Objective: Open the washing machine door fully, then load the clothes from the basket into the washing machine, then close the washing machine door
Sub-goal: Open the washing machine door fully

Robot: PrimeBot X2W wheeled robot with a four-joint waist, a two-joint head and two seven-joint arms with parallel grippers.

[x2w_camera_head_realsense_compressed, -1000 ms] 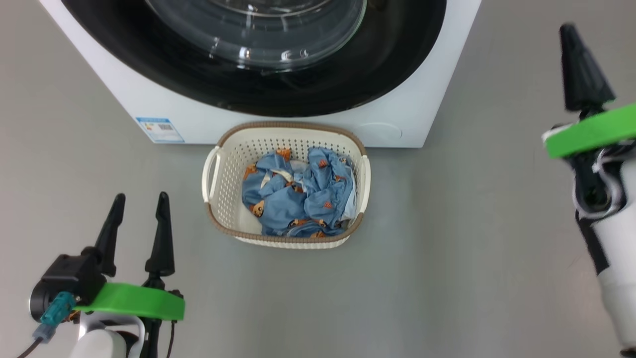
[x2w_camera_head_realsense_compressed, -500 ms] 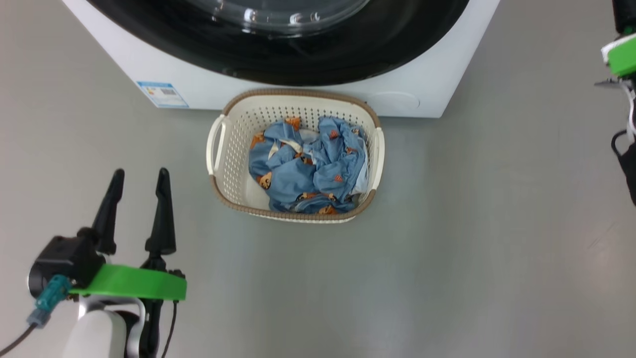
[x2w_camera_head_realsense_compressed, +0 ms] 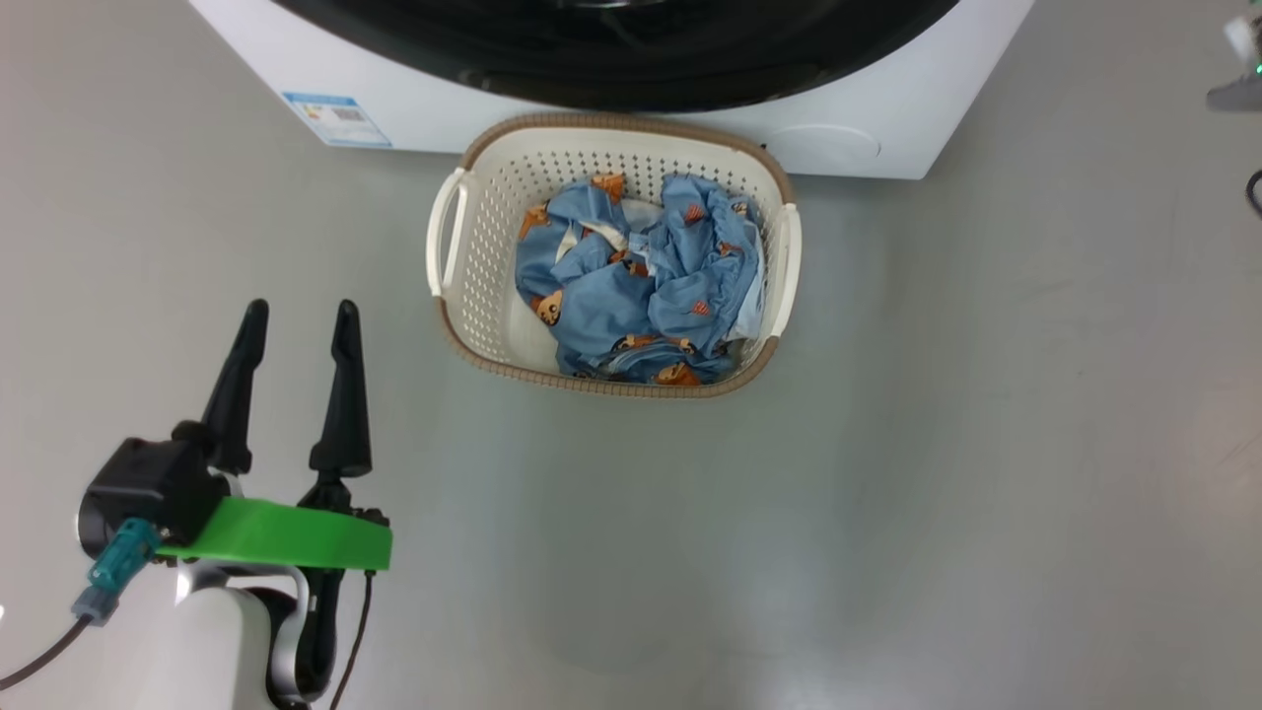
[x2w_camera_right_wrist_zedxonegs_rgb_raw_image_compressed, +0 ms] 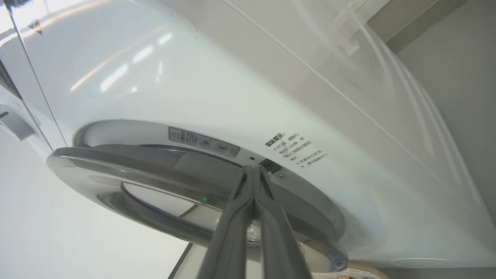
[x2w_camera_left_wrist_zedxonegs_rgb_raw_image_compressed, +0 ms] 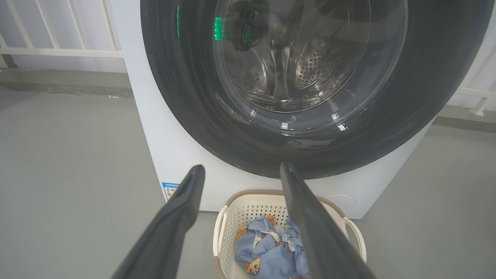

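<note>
Door (x2w_camera_right_wrist_zedxonegs_rgb_raw_image_compressed: 155, 166) rigid, glossy, likely slippery: hook its rim edge. Right end effector (x2w_camera_right_wrist_zedxonegs_rgb_raw_image_compressed: 254, 169) pinched shut there; left end effector (x2w_camera_head_realsense_compressed: 301, 318) wide, empty.

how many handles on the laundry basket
2: the left handle on the basket's left side, and the right handle on its right side. None seem hidden.

1. The washing machine (x2w_camera_head_realsense_compressed: 444, 108) runs off the head view's top edge, which cuts the washing machine door (x2w_camera_head_realsense_compressed: 631, 69) down to the lowest arc of its black rim.
2. The print on the blue label (x2w_camera_head_realsense_compressed: 336, 118) is too small to read.
3. The clothes (x2w_camera_head_realsense_compressed: 641, 286) hide much of the basket (x2w_camera_head_realsense_compressed: 483, 286) floor.
4. In the left wrist view, a finger (x2w_camera_left_wrist_zedxonegs_rgb_raw_image_compressed: 314, 228) of the left gripper (x2w_camera_left_wrist_zedxonegs_rgb_raw_image_compressed: 241, 167) covers the basket's right side.
5. It cannot be told whether the right gripper (x2w_camera_right_wrist_zedxonegs_rgb_raw_image_compressed: 254, 168) touches the door's edge.
</note>
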